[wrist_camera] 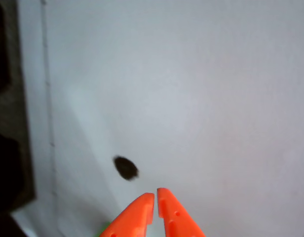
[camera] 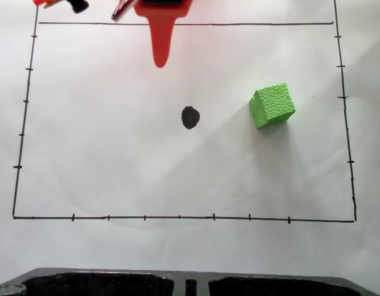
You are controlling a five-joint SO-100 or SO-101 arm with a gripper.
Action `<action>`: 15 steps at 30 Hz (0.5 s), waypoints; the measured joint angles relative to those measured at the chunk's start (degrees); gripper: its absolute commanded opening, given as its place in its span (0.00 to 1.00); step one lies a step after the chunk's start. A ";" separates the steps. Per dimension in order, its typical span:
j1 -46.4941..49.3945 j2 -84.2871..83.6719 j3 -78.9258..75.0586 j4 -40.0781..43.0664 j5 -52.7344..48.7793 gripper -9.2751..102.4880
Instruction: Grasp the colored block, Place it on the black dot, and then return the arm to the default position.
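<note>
The green cube [camera: 272,105] rests on the white paper, right of centre in the fixed view, inside the drawn frame. A sliver of the cube [wrist_camera: 103,230] peeks out at the bottom edge of the wrist view, left of the fingers. The black dot [camera: 190,117] lies bare near the middle of the paper, left of the cube; in the wrist view the dot [wrist_camera: 126,168] sits just above and left of the fingertips. The orange gripper [camera: 160,61] hangs at the top of the fixed view, far from the cube. In the wrist view the gripper [wrist_camera: 156,193] is shut and holds nothing.
A thin black border with tick marks [camera: 177,217] frames the paper. A dark tray-like object [camera: 190,285] runs along the bottom edge of the fixed view and shows as a dark edge [wrist_camera: 9,123] at the left of the wrist view. Part of the orange arm shows at the top left.
</note>
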 measured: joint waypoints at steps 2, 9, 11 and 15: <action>-1.49 -3.87 -1.14 -1.05 -0.79 0.08; -5.80 -21.97 -11.87 -4.04 0.35 0.08; -8.53 -27.25 -16.88 -2.29 2.90 0.08; -13.27 -37.79 -27.51 1.14 10.28 0.08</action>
